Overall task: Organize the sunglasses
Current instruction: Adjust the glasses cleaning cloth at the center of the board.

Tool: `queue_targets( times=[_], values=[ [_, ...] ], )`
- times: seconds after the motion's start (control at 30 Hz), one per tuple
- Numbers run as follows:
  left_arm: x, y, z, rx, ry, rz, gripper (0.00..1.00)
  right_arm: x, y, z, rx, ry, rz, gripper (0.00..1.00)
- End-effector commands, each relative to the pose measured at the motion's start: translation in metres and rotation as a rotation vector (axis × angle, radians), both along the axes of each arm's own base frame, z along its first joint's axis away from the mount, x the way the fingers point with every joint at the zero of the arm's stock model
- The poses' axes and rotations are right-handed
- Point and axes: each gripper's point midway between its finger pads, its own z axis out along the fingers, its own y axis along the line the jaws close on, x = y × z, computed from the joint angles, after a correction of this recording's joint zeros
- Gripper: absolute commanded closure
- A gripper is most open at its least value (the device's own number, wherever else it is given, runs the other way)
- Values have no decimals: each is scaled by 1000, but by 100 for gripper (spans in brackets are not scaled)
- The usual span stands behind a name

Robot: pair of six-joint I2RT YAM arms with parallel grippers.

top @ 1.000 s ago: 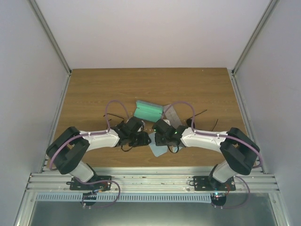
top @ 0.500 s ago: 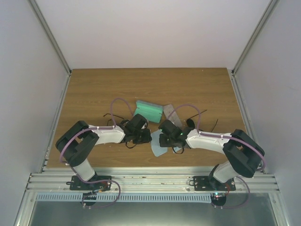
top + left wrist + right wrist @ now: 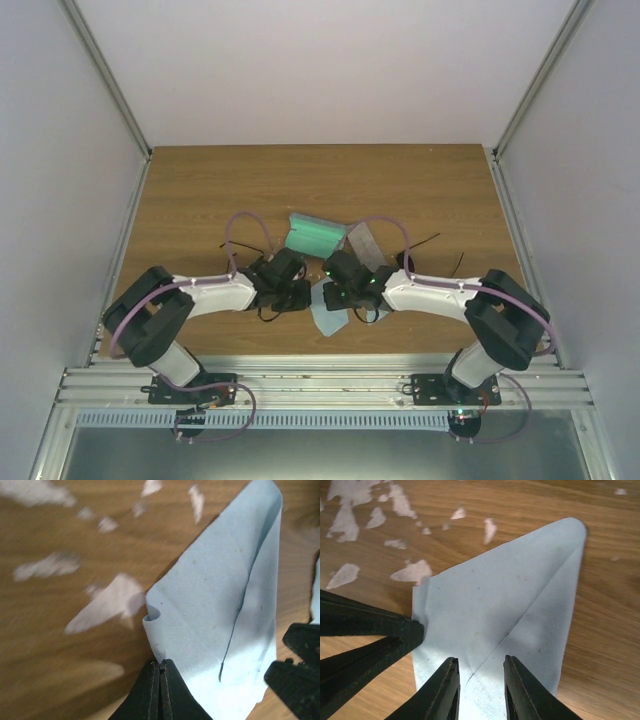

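A light-blue cloth (image 3: 326, 312) lies on the wooden table between my two grippers. My left gripper (image 3: 160, 663) is shut on a corner of the cloth (image 3: 215, 605). My right gripper (image 3: 481, 669) is open, its jaws low over the cloth (image 3: 505, 600) and either side of a fold line. One pair of sunglasses (image 3: 405, 259) with dark lenses lies just right of my right wrist, thin arms sticking out. A thin dark wire loop (image 3: 264, 314) shows under my left wrist; I cannot tell if it is the other pair.
An open case with green lining (image 3: 315, 235) sits behind the grippers, and a grey case (image 3: 366, 246) lies beside it. The left gripper's fingers (image 3: 395, 630) reach into the right wrist view. White walls and metal rails bound the table (image 3: 200, 190).
Both grippers have shifted a little to the left over the last half second. The cloth has moved left with them. The left arm's elbow has swung back out to the left.
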Motion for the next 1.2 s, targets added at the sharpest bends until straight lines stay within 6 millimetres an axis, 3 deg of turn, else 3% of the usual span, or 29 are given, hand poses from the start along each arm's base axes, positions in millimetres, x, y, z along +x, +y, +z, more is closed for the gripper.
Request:
queue_targets(
  times=[0.0, 0.23, 0.4, 0.5, 0.57, 0.77, 0.83, 0.9, 1.03, 1.17],
  values=[
    [-19, 33, -4, 86, 21, 44, 100, -6, 22, 1, -15, -5, 84, 75],
    [-36, 51, 2, 75, 21, 80, 100, -28, 61, -9, 74, 65, 243, 90],
    [-37, 52, 2, 67, 23, 80, 100, -35, 68, -23, 53, 100, 275, 91],
    [-38, 52, 3, 71, 25, 81, 100, -27, 48, -29, -46, 87, 188, 92],
    [-38, 53, 3, 77, 30, 81, 100, -14, 22, -30, -162, 33, 88, 92],
    [-37, 49, 9, 63, 32, 69, 100, 1, -46, -18, -430, -59, -146, 91],
    [-37, 47, 11, 58, 29, 63, 100, 3, -55, -9, -458, -83, -184, 91],
    [-36, 45, 12, 48, 29, 60, 100, 6, -46, 0, -419, -103, -148, 89],
    [-37, 45, 10, 46, 33, 57, 100, -5, 10, 16, -218, -122, 75, 68],
    [-37, 46, 8, 50, 38, 62, 100, -24, 47, 12, -171, -123, 221, 53]
  ],
)
